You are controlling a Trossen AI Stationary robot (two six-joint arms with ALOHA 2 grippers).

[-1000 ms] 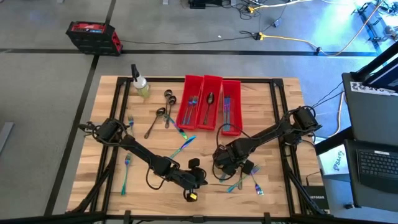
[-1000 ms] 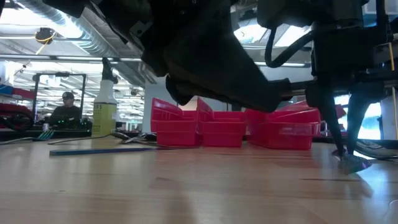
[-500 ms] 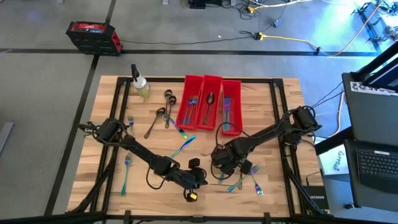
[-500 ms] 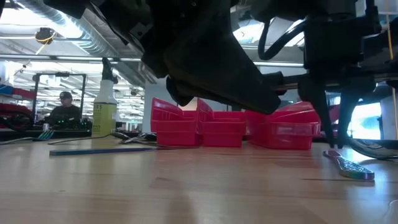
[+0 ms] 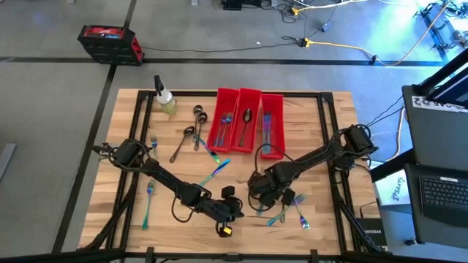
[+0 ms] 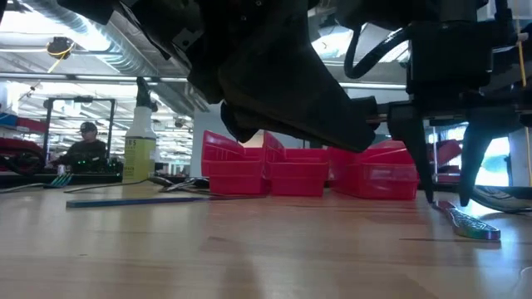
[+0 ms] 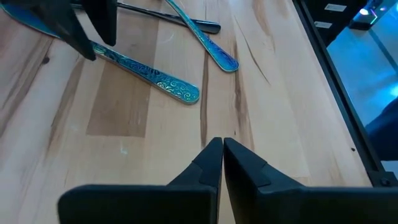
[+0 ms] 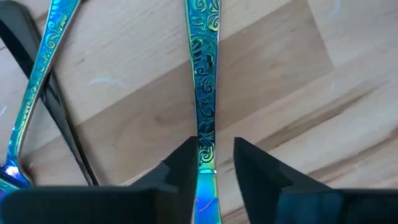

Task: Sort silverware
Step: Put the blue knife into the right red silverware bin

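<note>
Bins (image 5: 249, 120) are holding sorted silverware (image 5: 246, 117); I'm straddling an iridescent handle (image 8: 205, 106) lying flat near the table's front, right gripper (image 8: 211, 163) fingers apart, handle running lengthwise between them; left gripper (image 7: 222, 163) is resting pressed together.

three red bins (image 5: 248, 123), one spray bottle (image 5: 164, 96)

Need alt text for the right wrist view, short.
The right claw straddles the patterned handle of an iridescent blue-green utensil lying on the wooden table, fingers apart on either side. A second iridescent utensil and a thin dark one lie beside it.
</note>
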